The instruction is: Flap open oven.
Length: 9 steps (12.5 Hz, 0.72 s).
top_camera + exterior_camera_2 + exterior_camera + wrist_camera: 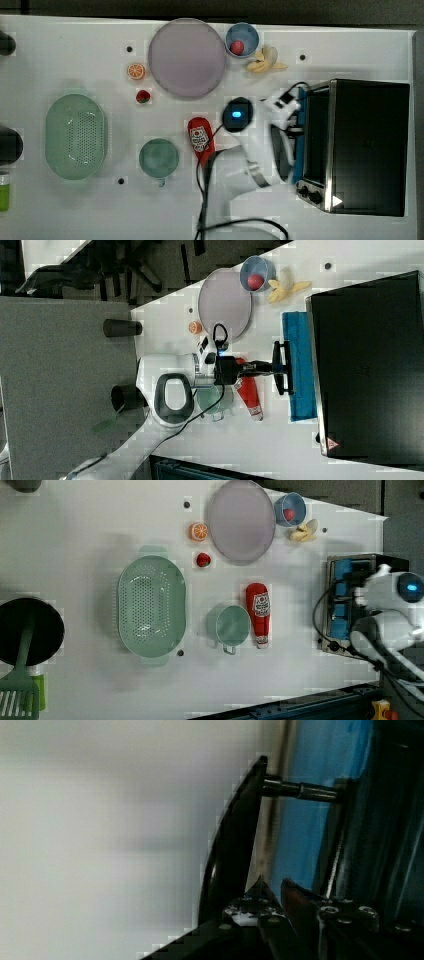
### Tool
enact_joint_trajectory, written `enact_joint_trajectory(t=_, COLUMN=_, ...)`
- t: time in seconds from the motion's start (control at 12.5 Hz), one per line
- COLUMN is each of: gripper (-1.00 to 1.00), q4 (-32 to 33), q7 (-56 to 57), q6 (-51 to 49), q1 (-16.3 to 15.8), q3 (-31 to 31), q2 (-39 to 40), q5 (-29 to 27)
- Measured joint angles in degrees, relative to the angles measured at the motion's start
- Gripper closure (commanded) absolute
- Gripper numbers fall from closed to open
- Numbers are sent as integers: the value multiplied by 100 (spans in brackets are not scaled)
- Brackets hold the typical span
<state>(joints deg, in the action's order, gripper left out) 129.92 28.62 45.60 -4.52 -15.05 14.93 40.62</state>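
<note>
Claw (272, 367) was closed narrowly behind the black bar handle (280, 367) of the oven (367, 370); in the wrist view its fingers (265, 892) sat behind the bar (227, 865), which stood off the blue glass door (300, 365) on a metal post. The placement looked chosen so that a pull toward the arm would swing the door out and down. The oven sat at the right end of the desk (75, 60) in the top view, door partly dropped; ketchup bottle (201, 137), green cup (159, 158) and colander (75, 136) lay leftward, well apart.
</note>
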Motion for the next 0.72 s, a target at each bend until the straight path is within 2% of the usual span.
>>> enact_joint_trajectory(t=0.16, gripper=65, q4=-78, q7=-695, q6=-8, q1=-200, q3=182, q2=415, q5=243)
enact_joint_trajectory(t=0.4, gripper=65, q4=-134, q7=-1265, q6=53, q1=-479, q3=357, q2=1011, q5=297)
enact_joint_trajectory(t=0.72, gripper=65, q4=-280, q7=-1470, q6=140, q1=-589, q3=390, q2=1554, q5=467)
